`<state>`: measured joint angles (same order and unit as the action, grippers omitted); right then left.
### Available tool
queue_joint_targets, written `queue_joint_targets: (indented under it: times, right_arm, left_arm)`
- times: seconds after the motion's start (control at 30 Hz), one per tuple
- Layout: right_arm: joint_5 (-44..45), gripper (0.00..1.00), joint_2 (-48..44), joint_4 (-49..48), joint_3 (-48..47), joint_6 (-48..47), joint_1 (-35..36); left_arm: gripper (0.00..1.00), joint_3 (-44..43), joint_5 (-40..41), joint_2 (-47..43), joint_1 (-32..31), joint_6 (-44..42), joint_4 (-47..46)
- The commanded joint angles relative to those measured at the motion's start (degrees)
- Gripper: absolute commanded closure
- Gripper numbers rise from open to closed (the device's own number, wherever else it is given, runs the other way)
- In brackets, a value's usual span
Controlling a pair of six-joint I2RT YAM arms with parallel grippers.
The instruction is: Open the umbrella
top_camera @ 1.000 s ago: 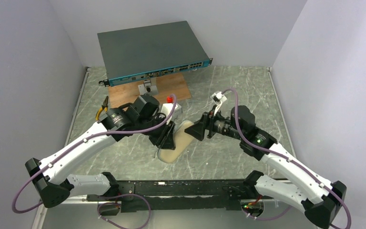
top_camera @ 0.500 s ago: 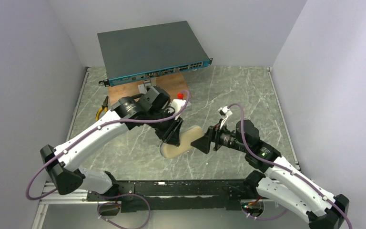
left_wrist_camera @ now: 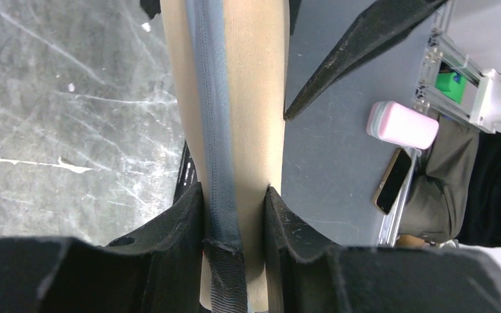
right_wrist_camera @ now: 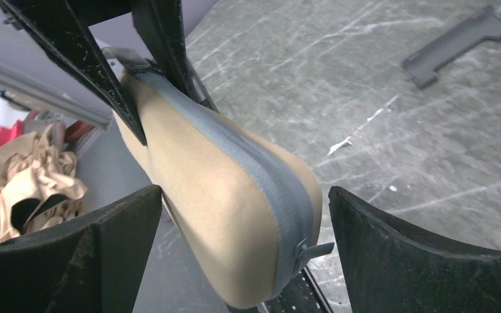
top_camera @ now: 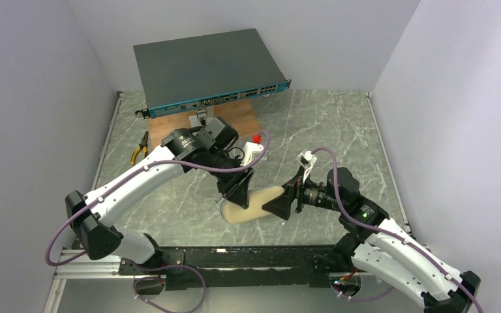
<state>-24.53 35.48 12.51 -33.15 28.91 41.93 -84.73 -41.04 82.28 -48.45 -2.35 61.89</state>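
Observation:
A beige oblong zippered case (top_camera: 256, 201) is held off the table near its front edge. No umbrella fabric, shaft or handle shows; the umbrella is hidden. My left gripper (top_camera: 237, 193) is shut on the case's left part; in the left wrist view (left_wrist_camera: 233, 195) both jaws press the case (left_wrist_camera: 248, 98) on either side of its grey zipper. My right gripper (top_camera: 282, 205) is open, its jaws standing wide on either side of the case's right end (right_wrist_camera: 215, 195) without touching it. The zipper pull (right_wrist_camera: 310, 250) sticks out at that end.
A grey network switch (top_camera: 209, 68) stands on a wooden board (top_camera: 238, 124) at the back. Yellow-handled pliers (top_camera: 138, 151) lie at the left. A flat black part (right_wrist_camera: 460, 42) lies on the marble table (top_camera: 339, 130). The table's front rail is just below the case.
My left arm has carried the case to the right and toward the front edge, turning it more level. My right arm has drawn back and down, its open jaws now around the case's right end.

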Motion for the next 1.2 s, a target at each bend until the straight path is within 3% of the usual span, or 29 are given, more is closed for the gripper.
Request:
queue_joint_targets:
  times: [0.0,0.17,0.37,0.47,0.53,0.57,0.67,0.7,0.73,0.77,0.83,0.87,1.0,1.17]
  right_arm:
    - [-8.0,0.0,-0.1,-7.9,-2.2,-0.1,0.1]
    - [-15.8,0.03,1.8,-17.9,-0.2,4.9,0.1]
    - [-21.1,0.39,3.6,-23.8,0.6,8.3,0.1]
    - [-21.5,0.64,3.6,-23.6,0.3,8.5,0.1]
    - [-21.0,0.88,3.5,-23.0,-0.1,8.7,0.1]
    - [-20.7,0.96,3.6,-22.5,-0.3,8.7,0.0]
    - [-18.0,1.0,3.9,-20.5,-1.5,8.7,0.1]
    - [-16.8,1.0,3.9,-19.7,-1.9,8.7,0.1]
    - [-15.2,1.0,4.0,-18.9,-2.2,8.6,0.1]
    - [-12.7,1.0,3.8,-17.6,-2.8,8.6,0.1]
    - [-7.2,1.0,3.1,-15.1,-3.8,8.8,0.1]
    - [-4.1,1.0,2.8,-14.0,-4.4,8.9,0.1]
    - [4.6,1.0,1.5,-14.1,-6.6,10.1,0.1]
    - [12.5,1.0,0.7,-19.0,-8.5,12.6,0.0]
  left_arm:
    - [1.0,-1.4,-11.6,-5.8,-0.2,-2.3,-2.5]
    - [1.0,-0.9,-13.6,-7.5,-0.2,-3.3,-3.2]
    - [1.0,-1.4,-13.4,-8.3,-0.2,-3.3,-3.3]
    - [1.0,-1.5,-13.3,-8.8,-0.2,-2.9,-3.9]
    - [1.0,-1.5,-12.6,-9.1,-0.2,-2.6,-4.1]
    - [1.0,-1.7,-11.9,-9.3,-0.2,-2.4,-4.3]
    - [1.0,-2.3,-8.6,-10.0,-0.1,-0.8,-5.8]
    - [0.95,-2.5,-6.7,-10.5,0.0,0.2,-6.6]
    - [0.8,-2.4,-5.3,-11.0,0.2,1.5,-7.8]
    - [0.52,-2.3,-3.7,-11.4,0.5,1.9,-8.5]
    - [0.09,-1.9,0.6,-12.6,1.2,6.5,-10.7]
    - [0.02,-1.5,3.1,-13.3,1.7,8.1,-11.9]
    - [0.01,1.8,11.4,-17.6,5.3,16.3,-18.2]
    - [0.01,11.1,19.1,-26.7,8.1,29.0,-33.3]
